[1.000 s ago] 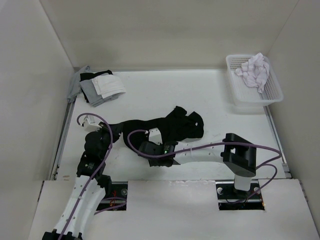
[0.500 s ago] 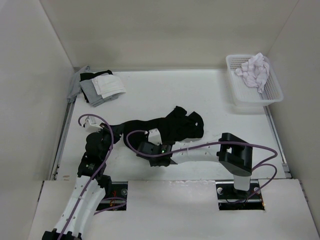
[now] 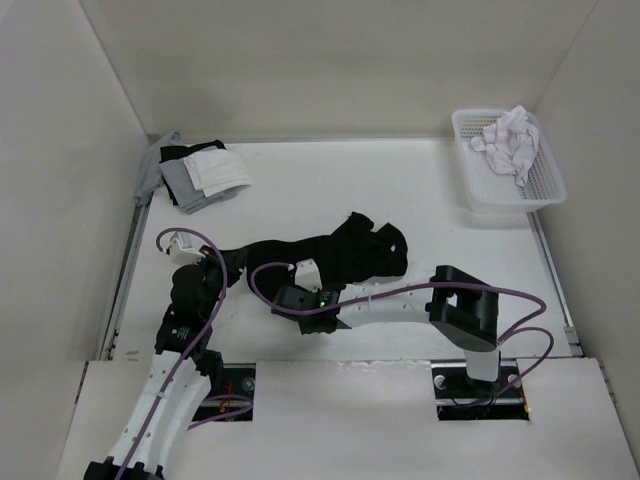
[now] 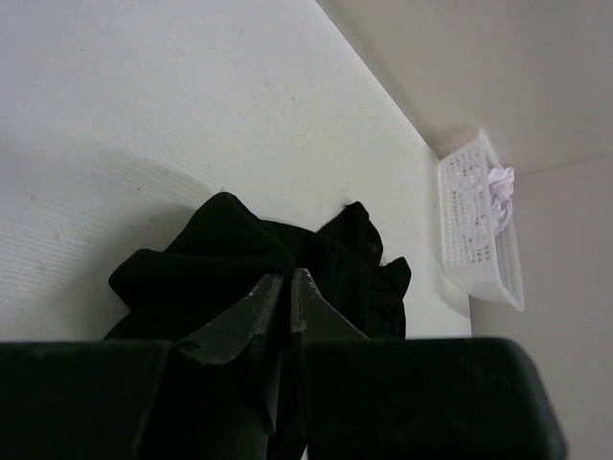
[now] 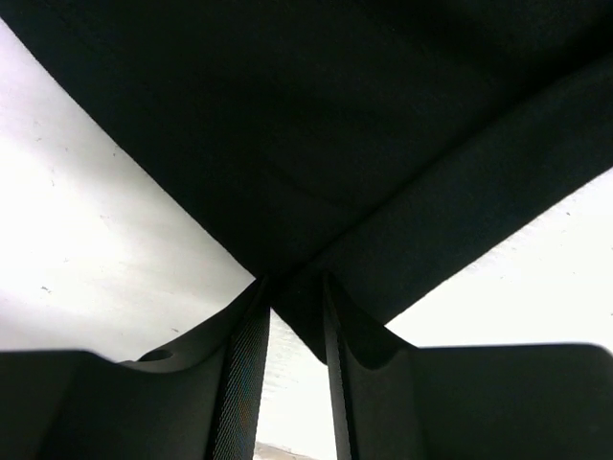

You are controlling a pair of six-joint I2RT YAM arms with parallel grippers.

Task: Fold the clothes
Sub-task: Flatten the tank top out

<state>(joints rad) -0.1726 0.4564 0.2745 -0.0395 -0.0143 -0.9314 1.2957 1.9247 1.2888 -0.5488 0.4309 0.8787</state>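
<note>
The clothes (image 3: 345, 255) are one black garment, stretched in a crumpled band across the middle of the table. My left gripper (image 3: 222, 266) is at its left end, and in the left wrist view that gripper (image 4: 287, 278) has its jaws pressed together on the black fabric (image 4: 211, 264). My right gripper (image 3: 293, 283) is at the garment's near edge. In the right wrist view a hanging corner of the cloth (image 5: 316, 125) dips between the two fingers of that gripper (image 5: 292, 283). The fingers stand a little apart, with white table showing between them lower down.
A white slotted basket (image 3: 500, 200) holding a white cloth (image 3: 510, 140) sits at the back right; the basket (image 4: 479, 240) also shows in the left wrist view. A pile of grey, white and black garments (image 3: 200, 175) lies at the back left. Walls close in the table on three sides.
The right gripper's fingers have drawn closer together around the cloth corner, and the right arm has shifted slightly left. The left arm has held still.
</note>
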